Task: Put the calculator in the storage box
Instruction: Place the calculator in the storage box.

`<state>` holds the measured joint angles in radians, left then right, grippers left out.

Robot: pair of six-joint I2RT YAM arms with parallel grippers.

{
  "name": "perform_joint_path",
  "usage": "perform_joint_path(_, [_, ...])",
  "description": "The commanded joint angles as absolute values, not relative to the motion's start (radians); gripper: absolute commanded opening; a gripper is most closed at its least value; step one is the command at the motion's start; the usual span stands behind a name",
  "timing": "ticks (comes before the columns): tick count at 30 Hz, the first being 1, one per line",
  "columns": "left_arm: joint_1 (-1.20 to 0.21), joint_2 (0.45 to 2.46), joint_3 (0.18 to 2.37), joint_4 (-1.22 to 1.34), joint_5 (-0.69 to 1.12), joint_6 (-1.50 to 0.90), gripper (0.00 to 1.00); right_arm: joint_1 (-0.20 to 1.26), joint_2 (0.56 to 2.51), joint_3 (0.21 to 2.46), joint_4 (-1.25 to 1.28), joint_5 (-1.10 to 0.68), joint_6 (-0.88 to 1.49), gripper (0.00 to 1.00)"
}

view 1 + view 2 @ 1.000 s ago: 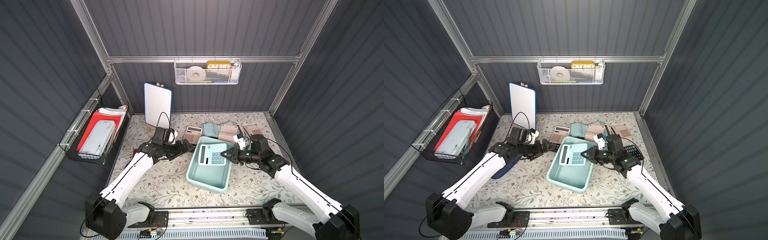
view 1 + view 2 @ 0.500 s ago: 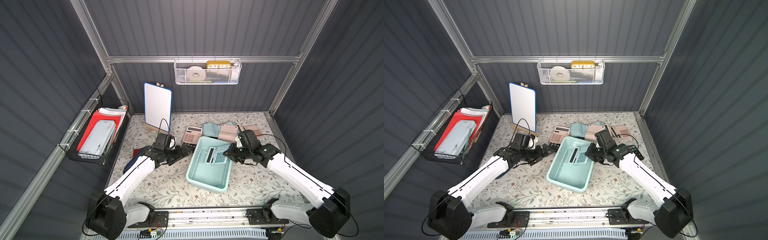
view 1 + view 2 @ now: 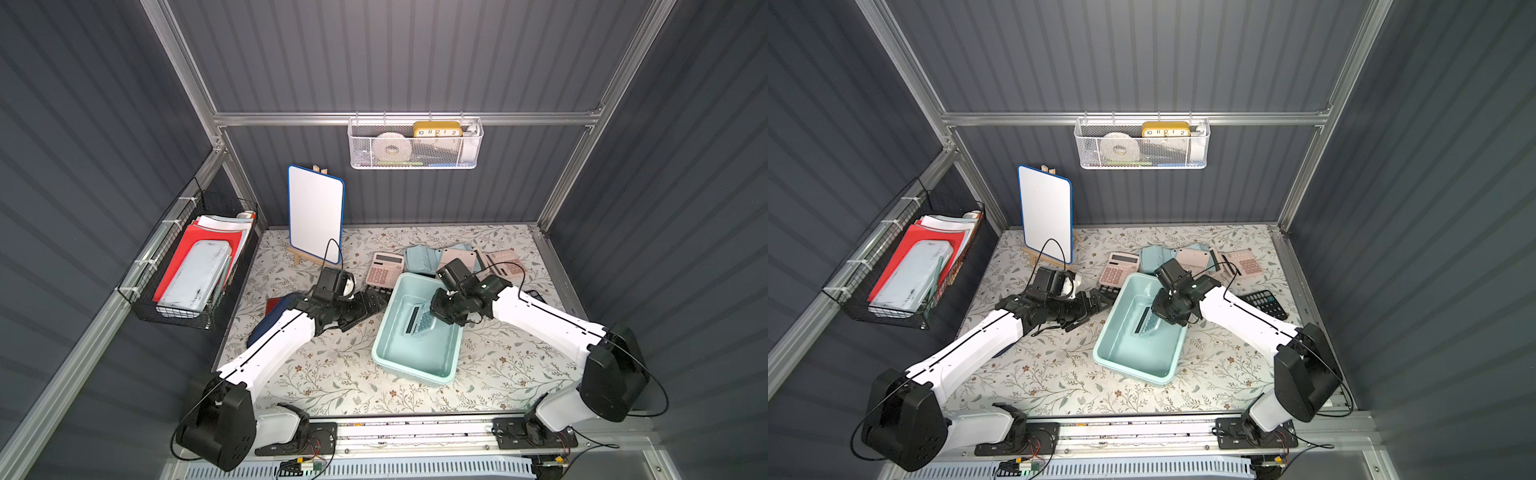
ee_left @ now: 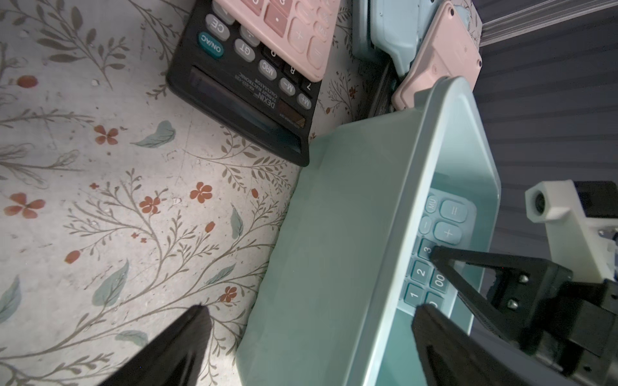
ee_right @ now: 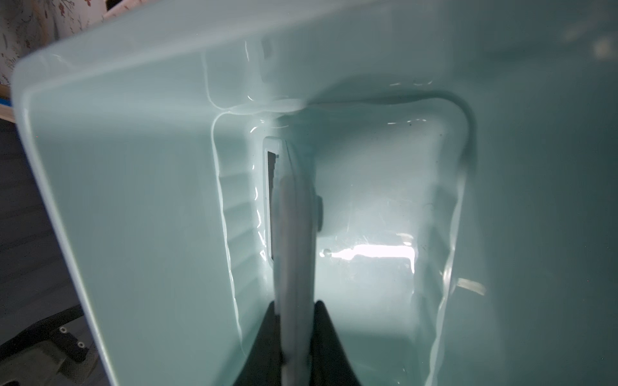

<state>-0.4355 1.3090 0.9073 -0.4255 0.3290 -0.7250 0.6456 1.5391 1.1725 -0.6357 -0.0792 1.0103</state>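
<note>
1. The mint calculator is pinched along its thin edge by the right gripper, whose jaws are pressed close against both of its faces.
2. The calculator is held tilted on edge inside the storage box, toward the far half.
3. Whether its lower edge meets the box floor cannot be told.
4. Bare box floor is seen between the calculator and the near wall.
5. The left gripper is spread wide with nothing in it, just beside the box's left wall.
6. A black calculator, overlapped by a pink calculator, lies just beside the box's far-left corner.
7. Patterned tabletop lies uncovered in front of the box.
</note>
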Motion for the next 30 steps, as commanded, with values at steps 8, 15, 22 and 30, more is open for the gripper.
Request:
perform_joint_path(8, [-0.46, 1.331, 0.897, -0.408, 0.338, -0.736, 0.99, 0.649, 1.585, 1.175, -0.589, -0.044, 1.011, 0.01])
perform_joint_path(15, [-0.462, 1.296, 0.881, -0.405, 0.322, -0.752, 0.99, 0.649, 1.57, 1.184, -0.613, -0.014, 0.987, 0.21])
perform_joint_path(22, [-0.462, 1.227, 0.849, -0.438, 0.258, -0.81, 0.99, 0.647, 1.549, 1.193, -0.615, 0.007, 0.952, 0.28])
perform_joint_path(30, [-0.461, 1.167, 0.832, -0.5, 0.181, -0.865, 0.99, 0.645, 1.494, 1.193, -0.628, -0.007, 0.909, 0.4])
